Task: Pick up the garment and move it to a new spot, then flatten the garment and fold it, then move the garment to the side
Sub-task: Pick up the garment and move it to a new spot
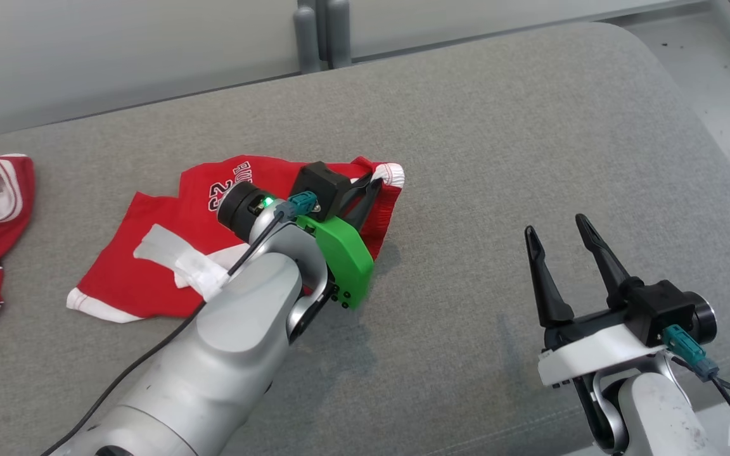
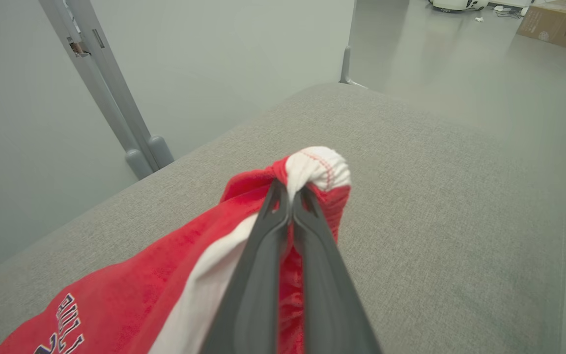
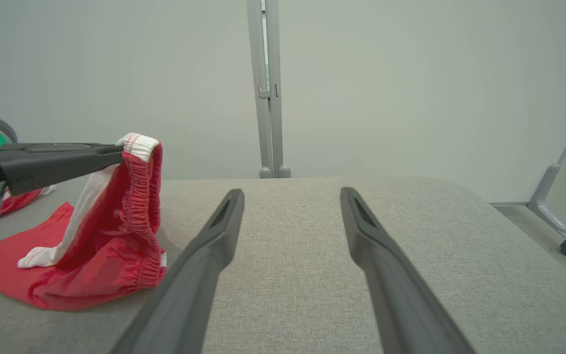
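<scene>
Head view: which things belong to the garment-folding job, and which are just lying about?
In the job: red garment, its white-trimmed corner pinched and held up by the shut left gripper; open right gripper, above the grey cushion.

Lying about: second red garment at the cushion's left end; grey frame posts behind.

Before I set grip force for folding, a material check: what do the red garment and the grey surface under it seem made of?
Red garment: probably a thin synthetic knit, with a faint sheen and a limp drape. Its waistband is puckered, so likely elastic. Grey surface: matte woven upholstery cloth with a fine visible weave, seemingly padded given its rounded edge.
</scene>
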Available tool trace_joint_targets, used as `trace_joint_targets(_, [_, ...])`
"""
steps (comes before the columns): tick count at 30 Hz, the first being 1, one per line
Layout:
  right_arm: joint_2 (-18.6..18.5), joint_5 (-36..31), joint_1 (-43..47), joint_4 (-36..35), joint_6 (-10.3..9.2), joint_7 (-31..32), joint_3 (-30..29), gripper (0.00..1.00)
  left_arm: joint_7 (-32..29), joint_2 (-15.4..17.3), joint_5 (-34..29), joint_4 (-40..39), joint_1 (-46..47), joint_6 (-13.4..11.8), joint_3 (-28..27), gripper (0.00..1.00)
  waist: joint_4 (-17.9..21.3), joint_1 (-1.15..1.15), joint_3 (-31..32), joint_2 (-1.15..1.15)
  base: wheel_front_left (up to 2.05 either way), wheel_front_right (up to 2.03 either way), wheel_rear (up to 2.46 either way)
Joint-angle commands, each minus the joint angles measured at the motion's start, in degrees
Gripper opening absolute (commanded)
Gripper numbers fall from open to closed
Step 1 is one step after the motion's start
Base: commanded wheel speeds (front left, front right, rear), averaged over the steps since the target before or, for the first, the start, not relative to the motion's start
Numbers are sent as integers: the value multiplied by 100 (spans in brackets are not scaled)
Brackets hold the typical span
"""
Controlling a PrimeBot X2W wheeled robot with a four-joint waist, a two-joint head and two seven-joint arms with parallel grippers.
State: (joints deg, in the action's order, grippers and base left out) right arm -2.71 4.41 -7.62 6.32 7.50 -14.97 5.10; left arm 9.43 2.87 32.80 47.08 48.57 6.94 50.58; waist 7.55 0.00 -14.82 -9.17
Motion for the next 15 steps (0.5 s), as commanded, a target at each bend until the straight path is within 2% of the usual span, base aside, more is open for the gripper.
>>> trace_joint_targets(1, [-11,86,-87,-27,-2,-11,28,100,0,13,188,-81,-80,-95,149,0,399,0,-411,1,0,0,0])
trace_joint_targets(7, [-8,204,-258,-61,-2,-11,171,100,17,12,603,1,-110,-342,623,0,657,0,-755,1,0,0,0])
trace_joint_targets(14, [-10,303,-391,-29,-2,-11,241,100,50,9,1038,275,-167,-443,1043,0,785,0,-910,1,0,0,0])
trace_joint_targets(15, [-10,305,-398,-21,-2,-11,248,100,86,7,1086,278,-149,-458,1115,5,790,0,-907,1,0,0,0])
